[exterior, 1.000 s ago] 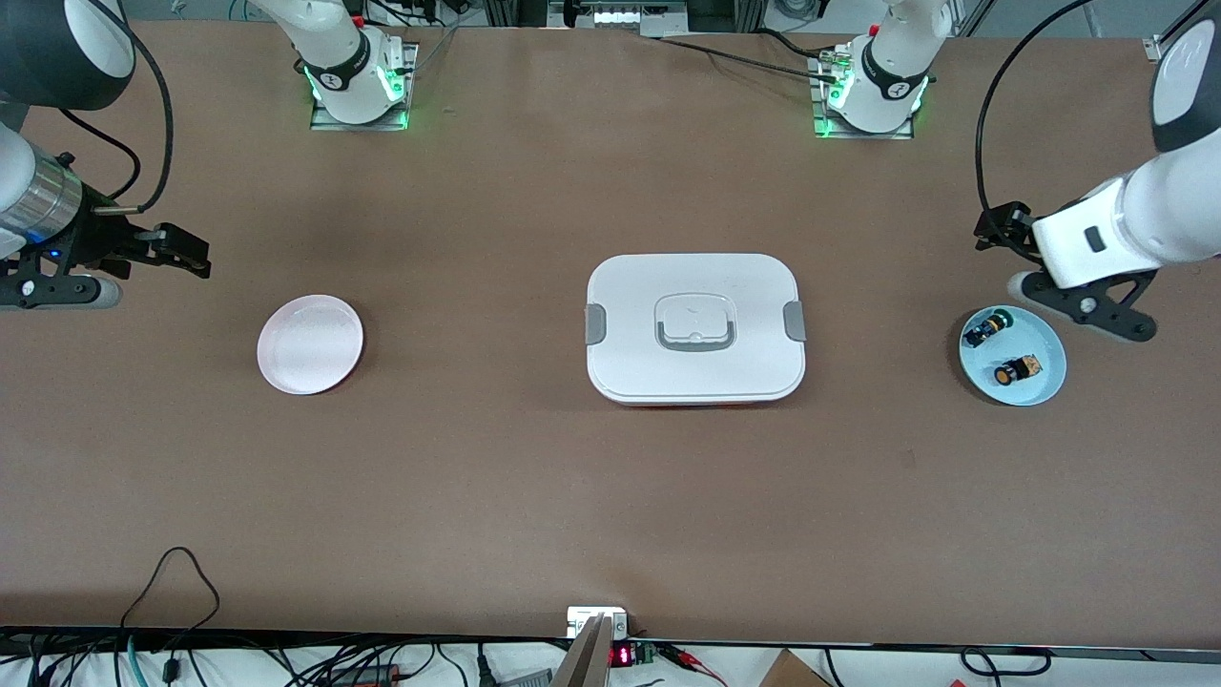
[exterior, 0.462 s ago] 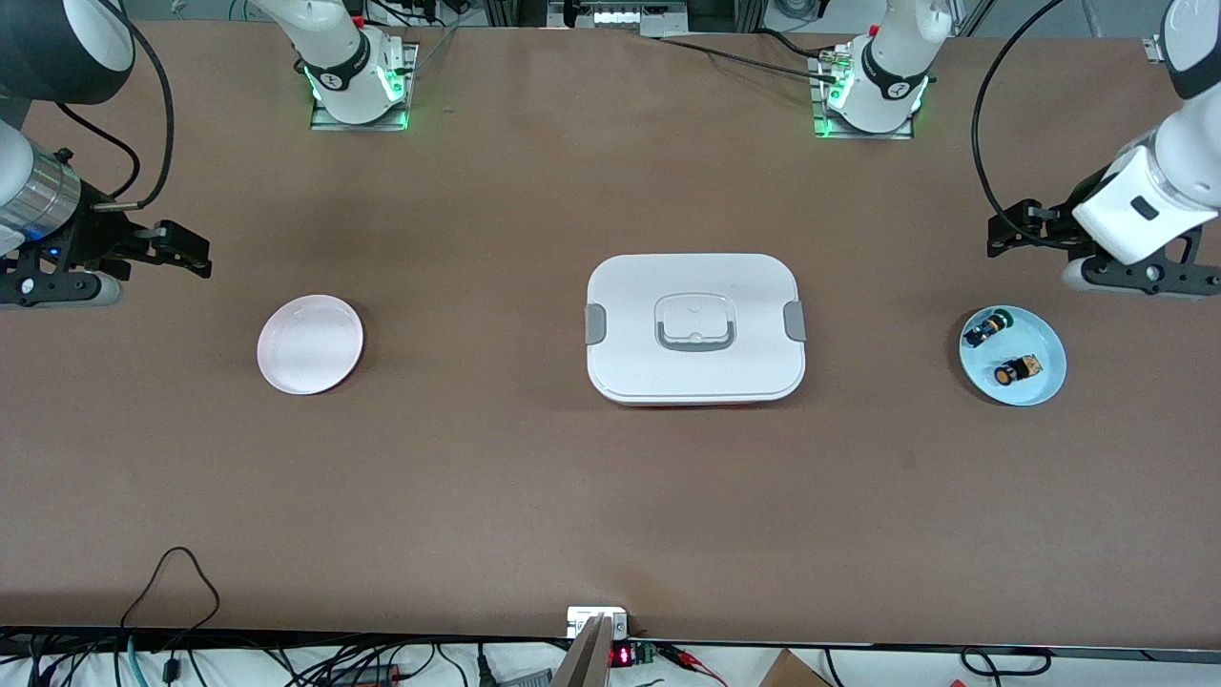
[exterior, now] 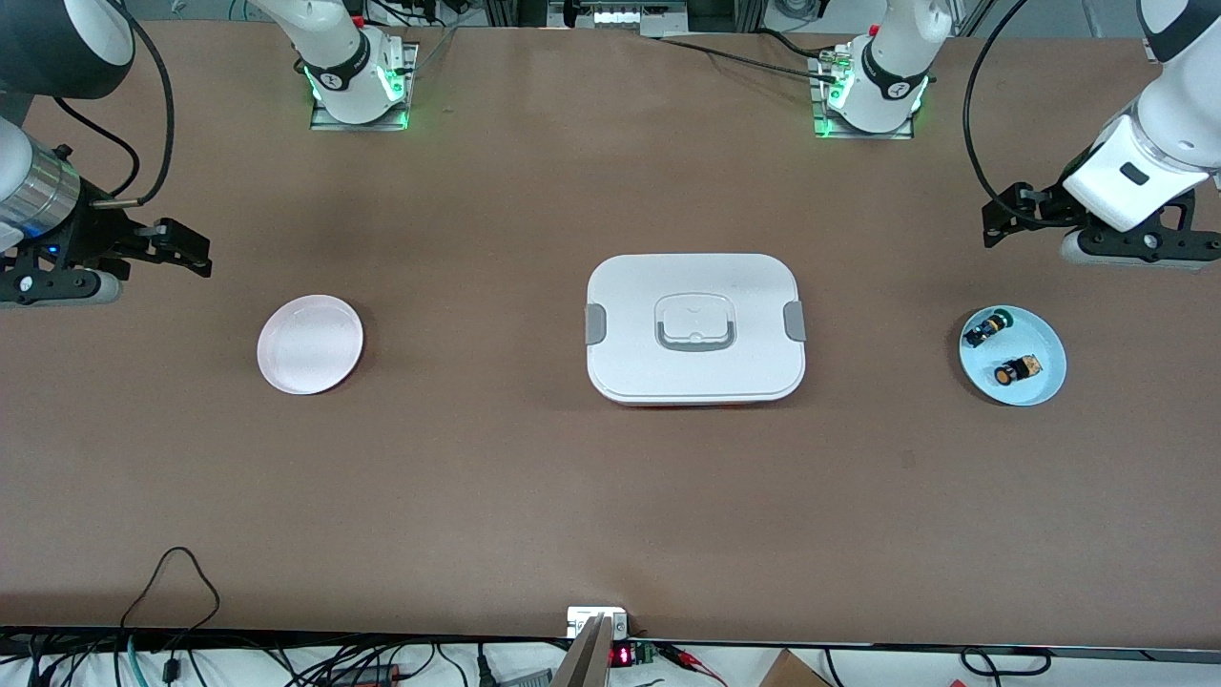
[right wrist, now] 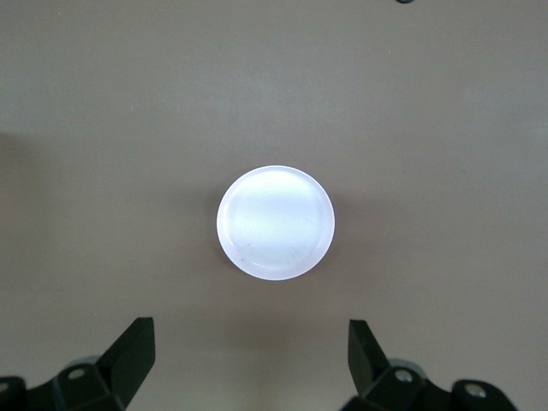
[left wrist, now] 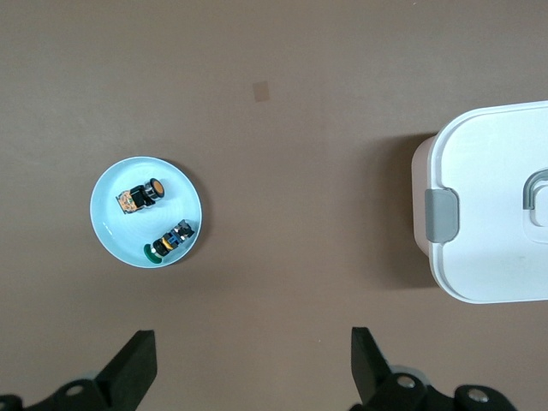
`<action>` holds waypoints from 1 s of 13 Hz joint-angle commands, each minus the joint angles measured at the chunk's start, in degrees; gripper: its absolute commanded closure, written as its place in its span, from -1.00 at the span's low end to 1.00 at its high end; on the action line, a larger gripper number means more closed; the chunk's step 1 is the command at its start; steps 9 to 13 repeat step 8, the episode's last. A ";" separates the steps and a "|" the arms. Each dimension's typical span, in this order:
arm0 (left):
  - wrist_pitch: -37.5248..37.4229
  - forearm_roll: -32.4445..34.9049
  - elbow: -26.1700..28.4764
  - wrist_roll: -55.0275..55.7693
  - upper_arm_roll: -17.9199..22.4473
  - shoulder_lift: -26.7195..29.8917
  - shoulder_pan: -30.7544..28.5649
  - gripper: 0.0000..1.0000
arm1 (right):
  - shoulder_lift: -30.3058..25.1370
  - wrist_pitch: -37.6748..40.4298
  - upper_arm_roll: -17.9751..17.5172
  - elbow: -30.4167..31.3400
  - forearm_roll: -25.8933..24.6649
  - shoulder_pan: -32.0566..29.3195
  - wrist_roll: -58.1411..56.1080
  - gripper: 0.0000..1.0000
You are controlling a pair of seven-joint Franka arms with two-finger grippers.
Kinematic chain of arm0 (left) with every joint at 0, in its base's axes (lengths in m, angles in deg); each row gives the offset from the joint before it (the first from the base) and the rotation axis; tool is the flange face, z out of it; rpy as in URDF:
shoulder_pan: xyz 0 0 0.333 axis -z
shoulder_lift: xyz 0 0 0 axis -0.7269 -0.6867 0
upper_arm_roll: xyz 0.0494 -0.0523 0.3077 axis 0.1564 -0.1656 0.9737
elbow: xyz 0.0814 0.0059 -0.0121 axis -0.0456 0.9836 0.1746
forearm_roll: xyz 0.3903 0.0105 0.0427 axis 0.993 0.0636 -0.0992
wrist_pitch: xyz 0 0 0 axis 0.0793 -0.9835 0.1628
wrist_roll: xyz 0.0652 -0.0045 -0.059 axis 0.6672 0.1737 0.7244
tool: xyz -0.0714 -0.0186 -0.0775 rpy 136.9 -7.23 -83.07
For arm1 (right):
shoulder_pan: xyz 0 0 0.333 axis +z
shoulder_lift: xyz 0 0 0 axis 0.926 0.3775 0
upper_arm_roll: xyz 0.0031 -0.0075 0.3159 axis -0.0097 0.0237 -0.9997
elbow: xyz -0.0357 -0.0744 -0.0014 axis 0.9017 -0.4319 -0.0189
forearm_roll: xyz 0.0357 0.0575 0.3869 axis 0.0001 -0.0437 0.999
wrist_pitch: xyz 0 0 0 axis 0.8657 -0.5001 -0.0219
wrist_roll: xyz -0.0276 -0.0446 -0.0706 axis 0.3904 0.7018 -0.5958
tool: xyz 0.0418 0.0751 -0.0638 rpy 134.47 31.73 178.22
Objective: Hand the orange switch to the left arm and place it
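Note:
The orange switch (exterior: 1016,370) (left wrist: 141,195) lies in a small pale blue dish (exterior: 1038,342) (left wrist: 116,224) at the left arm's end of the table. The box (exterior: 630,329) (left wrist: 497,214), white with grey latches, sits mid-table. My left gripper (left wrist: 254,344) hangs open and empty over bare table beside the dish, not over the switch. My right gripper (right wrist: 251,336) is open and empty too, held over bare table beside a white plate (exterior: 310,343) (right wrist: 275,222).
A second small black switch with green and yellow marks (exterior: 985,327) (left wrist: 169,242) shares the blue dish. The arm bases (exterior: 358,86) stand along the table edge farthest from the front camera. Cables run along the nearest edge.
The left arm has turned its gripper but otherwise hardly moved. The right arm has barely moved. Both grippers stay open.

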 commanded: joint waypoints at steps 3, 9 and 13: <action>-0.44 1.19 0.89 -0.06 -0.12 1.28 0.37 -1.00 | 0.18 1.29 -0.06 -1.14 0.60 -0.13 -0.30 -1.00; -0.53 0.92 0.98 -0.06 -0.03 1.19 -0.07 -1.00 | 0.09 1.29 0.03 -1.14 0.96 -0.13 -0.91 -1.00; -0.53 0.92 0.98 -0.06 -0.03 1.19 -0.07 -1.00 | 0.09 1.29 0.03 -1.14 0.96 -0.13 -0.91 -1.00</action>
